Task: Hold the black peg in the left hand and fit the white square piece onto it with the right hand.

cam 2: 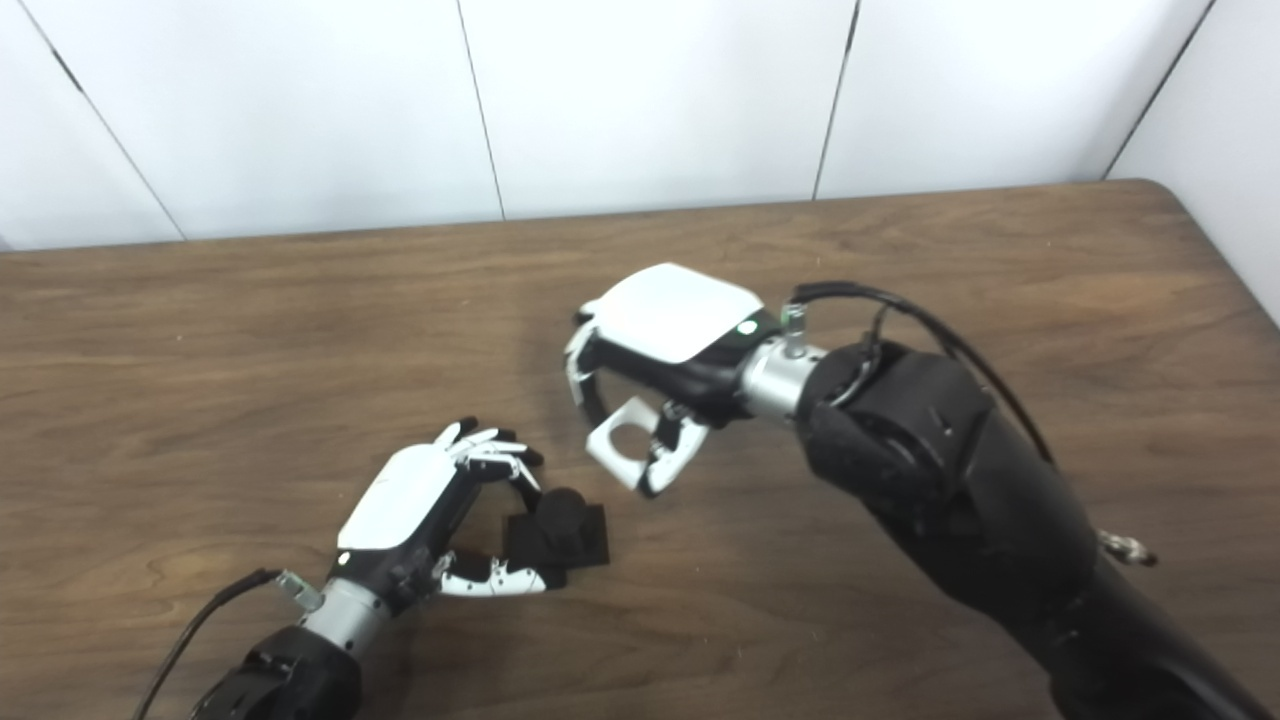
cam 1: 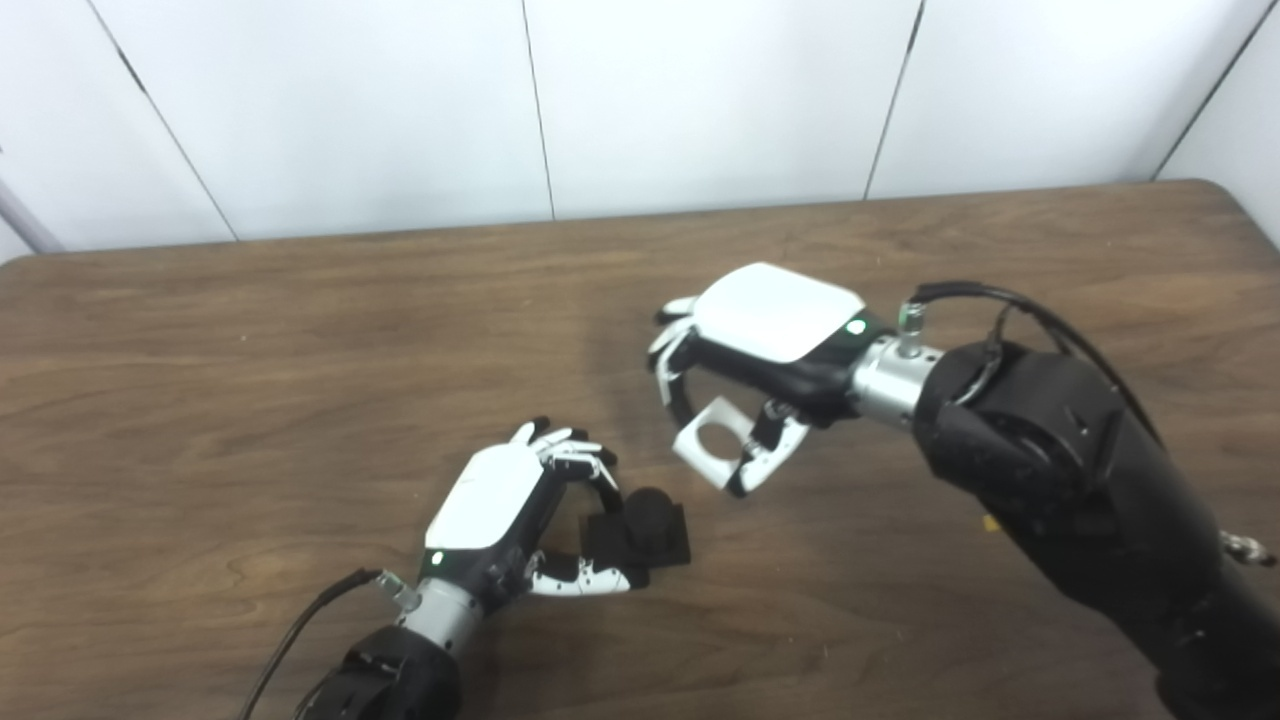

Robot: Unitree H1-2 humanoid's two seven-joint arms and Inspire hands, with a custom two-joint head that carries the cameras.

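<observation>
Table [cam 1: 300, 330]: brown wood grain, white panelled wall behind. Right arm [cam 1: 1080, 480]: black, entering from lower right, cable looped at the wrist. Right hand [cam 1: 760, 360]: white-backed, raised above the table, fingers and thumb grasping the white piece [cam 1: 708, 440], a square with a round hole, tilted, hanging below the palm. Left hand [cam 1: 510, 510]: low at the table, fingers and thumb closed around the peg [cam 1: 645, 530], a black stub on a square black base. Piece sits up and right of the peg, near, not touching.
</observation>
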